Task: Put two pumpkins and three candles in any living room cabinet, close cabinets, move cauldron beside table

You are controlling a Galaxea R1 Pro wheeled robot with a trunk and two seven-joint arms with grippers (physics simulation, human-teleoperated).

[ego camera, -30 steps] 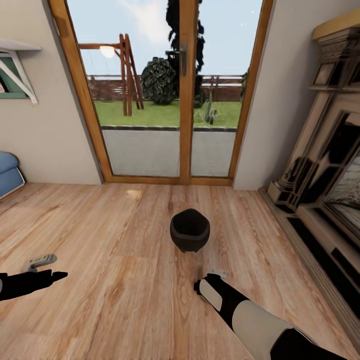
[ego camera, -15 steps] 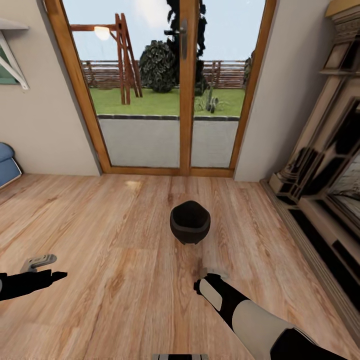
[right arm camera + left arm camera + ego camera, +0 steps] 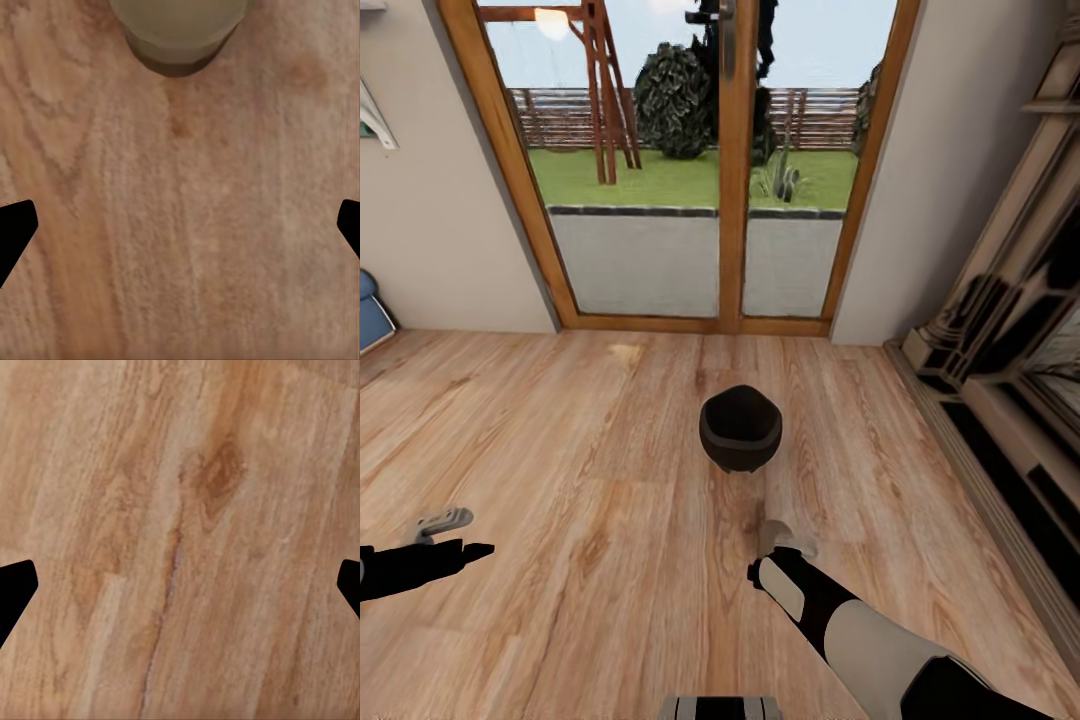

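Right tool (image 3: 785, 545): carried low over the wooden floor (image 3: 590, 470), pointing ahead toward the cauldron (image 3: 740, 428). In the right wrist view its two dark fingertips (image 3: 16, 229) sit at opposite edges of the frame, jaws spread wide, with bare floorboards between them and nothing held. The right arm runs forward from the lower right of the head view, forearm angled inward, wrist just short of the cauldron. Left tool (image 3: 455, 535): held out low at the left side, well apart from the cauldron. The left wrist view shows its fingertips (image 3: 15, 592) equally far apart over bare wood grain, also empty. Cauldron: stands upright on the floor directly ahead of the right tool, mouth up, in front of the glazed patio doors (image 3: 690, 200) and left of the fireplace surround (image 3: 1010, 350). A rounded dark-and-pale shape (image 3: 180, 34) at the edge of the right wrist view is probably a candle on the floor. Step in hand, as judged: approach to the likely candle for its relocation into a cabinet. Next move requires closing the remaining gap, aligning the spread jaws with the sides of the candle, then gripping firmly.
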